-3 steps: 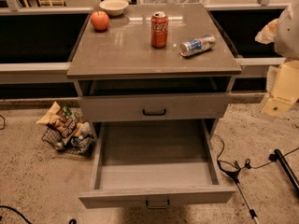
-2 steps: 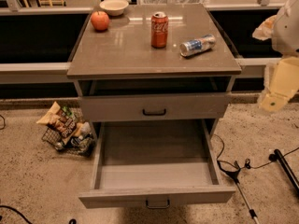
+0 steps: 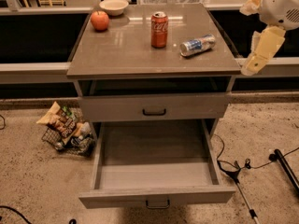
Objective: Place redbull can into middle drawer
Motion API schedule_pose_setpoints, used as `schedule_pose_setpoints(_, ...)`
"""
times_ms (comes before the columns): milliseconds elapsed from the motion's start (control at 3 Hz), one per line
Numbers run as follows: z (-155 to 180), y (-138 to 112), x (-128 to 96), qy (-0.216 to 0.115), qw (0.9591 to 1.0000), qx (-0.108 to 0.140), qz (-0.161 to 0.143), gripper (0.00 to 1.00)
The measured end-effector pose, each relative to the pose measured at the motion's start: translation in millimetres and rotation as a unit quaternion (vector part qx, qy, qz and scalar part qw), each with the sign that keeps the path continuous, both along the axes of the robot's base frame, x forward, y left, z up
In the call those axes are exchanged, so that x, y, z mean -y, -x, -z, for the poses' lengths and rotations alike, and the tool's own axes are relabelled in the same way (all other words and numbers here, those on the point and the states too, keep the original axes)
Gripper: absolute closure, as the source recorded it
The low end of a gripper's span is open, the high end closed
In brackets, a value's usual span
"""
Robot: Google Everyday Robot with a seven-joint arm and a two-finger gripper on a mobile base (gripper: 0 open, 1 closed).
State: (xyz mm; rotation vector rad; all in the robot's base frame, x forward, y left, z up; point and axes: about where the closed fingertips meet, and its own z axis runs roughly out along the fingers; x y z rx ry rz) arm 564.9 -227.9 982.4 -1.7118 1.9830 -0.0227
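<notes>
Legibly, red can (image 3: 159, 30) reads Coca-Cola; claw (image 3: 259, 53) hangs right of table (image 3: 122, 56).

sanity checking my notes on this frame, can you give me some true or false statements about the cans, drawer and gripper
The redbull can lies on its side on the cabinet top. True.
The middle drawer is shut. True.
The gripper holds the redbull can. False: it hangs past the cabinet's right edge, apart from the can.
The Coca-Cola can stands upright, left of the redbull can in the camera view. True.
The apple sits in the bowl. False: the apple rests on the top beside the bowl.
</notes>
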Motion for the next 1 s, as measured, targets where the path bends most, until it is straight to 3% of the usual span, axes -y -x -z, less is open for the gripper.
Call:
schedule_pose_setpoints(333, 0.0, 0.0, 0.0, 0.000, 1.0000, 0.000, 0.000, 0.00)
schedule_pose_setpoints(1000, 30.3, -78.4, -9.4, -0.020, 0.9995, 0.012, -0.019, 0.00)
